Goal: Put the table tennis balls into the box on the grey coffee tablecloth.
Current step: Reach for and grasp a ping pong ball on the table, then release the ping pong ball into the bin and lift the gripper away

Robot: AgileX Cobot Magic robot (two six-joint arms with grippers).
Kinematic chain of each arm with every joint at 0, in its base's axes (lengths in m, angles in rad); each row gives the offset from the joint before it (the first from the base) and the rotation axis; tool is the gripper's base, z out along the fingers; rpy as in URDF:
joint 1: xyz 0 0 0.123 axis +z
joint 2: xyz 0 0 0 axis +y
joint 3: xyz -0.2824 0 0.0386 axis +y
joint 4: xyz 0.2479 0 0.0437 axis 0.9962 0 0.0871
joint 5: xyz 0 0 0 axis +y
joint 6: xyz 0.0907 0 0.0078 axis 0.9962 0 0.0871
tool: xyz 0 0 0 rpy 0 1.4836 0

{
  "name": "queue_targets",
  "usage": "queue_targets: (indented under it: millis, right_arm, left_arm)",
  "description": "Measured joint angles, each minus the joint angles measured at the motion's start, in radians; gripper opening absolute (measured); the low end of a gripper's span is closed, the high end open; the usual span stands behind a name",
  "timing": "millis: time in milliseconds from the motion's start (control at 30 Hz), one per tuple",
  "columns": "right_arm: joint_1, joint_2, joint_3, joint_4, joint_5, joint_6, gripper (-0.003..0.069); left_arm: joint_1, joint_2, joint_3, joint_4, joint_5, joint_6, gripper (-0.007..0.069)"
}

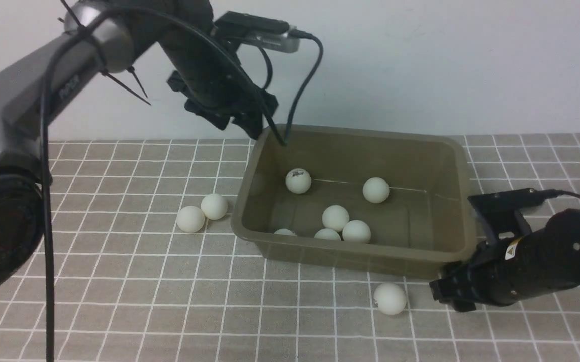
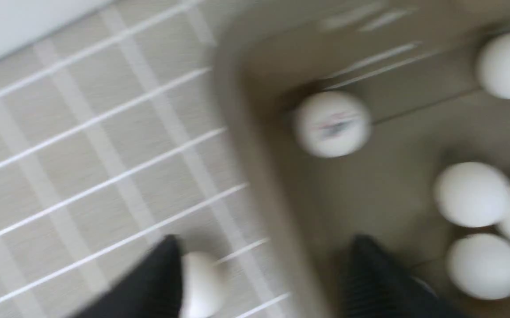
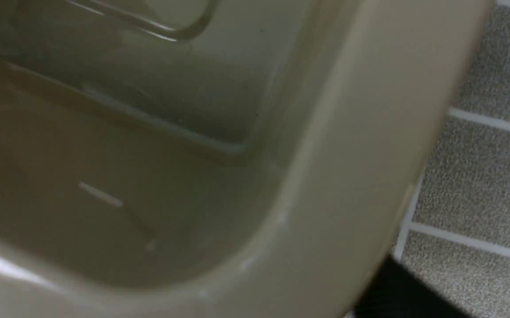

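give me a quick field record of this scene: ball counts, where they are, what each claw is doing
box: olive tub on the grid tablecloth
balls in box: six, one half hidden by the near wall
balls on cloth: three; a pair side by side left of the box, a single ball in front of it
left claw: open, empty, above the box's far left corner
right claw: low at the box's near right corner; jaws open
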Motion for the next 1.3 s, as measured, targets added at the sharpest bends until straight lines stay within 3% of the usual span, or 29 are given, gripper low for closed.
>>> queue_targets:
  millis: [100, 200, 400, 533, 833, 1000, 1133, 1300]
  right_arm:
    - [0.0, -0.009, 0.0, 0.001, 0.017, 0.001, 0.0352]
    - [0.0, -0.06, 0.0, 0.001, 0.096, 0.002, 0.0352]
    - [0.0, -0.36, 0.0, 0.006, 0.338, 0.003, 0.0352]
    - [0.0, -0.492, -0.021, 0.027, 0.356, 0.003, 0.0352]
    - [0.0, -0.239, -0.345, 0.019, 0.404, -0.005, 0.0352]
    - [0.0, -0.042, -0.552, 0.019, 0.504, -0.005, 0.0423]
    - [0.0, 0.039, -0.711, -0.003, 0.658, -0.009, 0.0554]
    - [0.001, -0.021, -0.728, -0.032, 0.709, -0.011, 0.054]
  left_arm:
    - [0.044, -0.018, -0.026, 0.018, 0.022, 0.0, 0.0062]
    - [0.094, -0.043, -0.033, 0.02, 0.023, 0.001, 0.0007]
    - [0.173, -0.077, -0.012, 0.01, 0.032, 0.0, -0.0005]
    - [0.182, -0.081, 0.065, -0.017, 0.033, 0.0, -0.0005]
    - [0.161, -0.063, 0.281, -0.086, 0.032, 0.055, 0.0]
    - [0.161, -0.035, 0.286, -0.112, 0.024, 0.066, 0.0101]
    - [0.161, -0.001, 0.286, -0.111, 0.018, 0.073, 0.0335]
    - [0.161, 0.034, 0.286, -0.074, 0.018, 0.081, 0.0538]
